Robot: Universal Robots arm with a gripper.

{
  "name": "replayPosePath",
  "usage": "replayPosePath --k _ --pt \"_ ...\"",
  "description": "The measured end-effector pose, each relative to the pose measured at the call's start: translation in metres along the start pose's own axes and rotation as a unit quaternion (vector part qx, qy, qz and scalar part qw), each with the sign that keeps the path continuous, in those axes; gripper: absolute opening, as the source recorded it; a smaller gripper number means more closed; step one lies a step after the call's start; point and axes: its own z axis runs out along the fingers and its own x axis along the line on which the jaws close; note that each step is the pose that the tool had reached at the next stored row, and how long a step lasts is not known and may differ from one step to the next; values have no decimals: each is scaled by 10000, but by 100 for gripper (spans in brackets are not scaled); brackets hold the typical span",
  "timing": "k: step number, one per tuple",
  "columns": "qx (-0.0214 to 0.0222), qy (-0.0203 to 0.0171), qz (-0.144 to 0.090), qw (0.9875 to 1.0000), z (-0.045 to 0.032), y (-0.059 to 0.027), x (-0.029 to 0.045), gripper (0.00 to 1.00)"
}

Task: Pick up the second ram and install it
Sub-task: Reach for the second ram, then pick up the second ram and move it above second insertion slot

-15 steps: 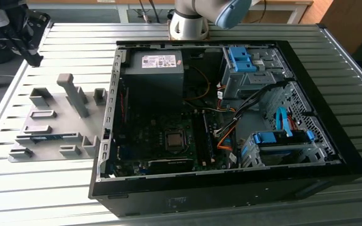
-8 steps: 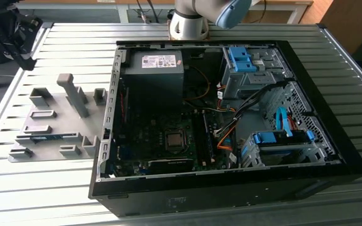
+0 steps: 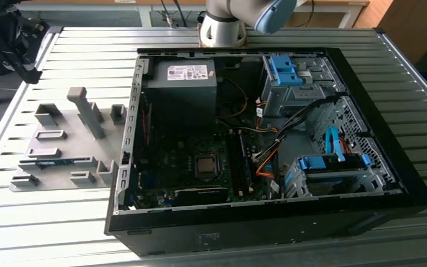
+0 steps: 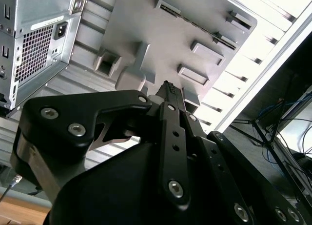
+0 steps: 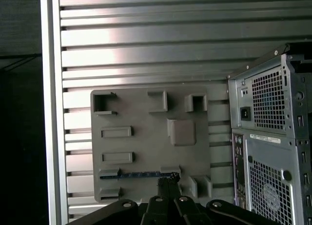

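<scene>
The second ram (image 3: 55,163) is a thin blue-green stick standing on edge in a slot of the grey holder plate (image 3: 65,119), at the exterior view's left, beside the open computer case (image 3: 273,214). In the first wrist view the ram (image 5: 139,175) runs along the plate (image 5: 146,120), close to my gripper (image 5: 168,182). In the second wrist view it is a thin dark line (image 4: 195,24) between two holder blocks. My gripper (image 4: 169,88) hangs well above the plate, fingers pressed together, nothing in them.
The arm's base (image 3: 224,28) stands behind the case. Inside the case are a power supply (image 3: 184,83), the motherboard (image 3: 198,167), cables and blue drive-bay clips (image 3: 284,69). The ribbed metal table (image 3: 87,44) extends around the plate. Dark equipment (image 3: 9,39) sits at the far left corner.
</scene>
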Motion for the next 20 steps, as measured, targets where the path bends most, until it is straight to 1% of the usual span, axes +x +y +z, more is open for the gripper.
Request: replayPosePath --k 6,11,20 --pt "3 -1 0 10000 0 -67 19 11" --pt "7 -1 0 10000 1 -124 60 11" --pt "8 -1 0 10000 -1 -142 78 11"
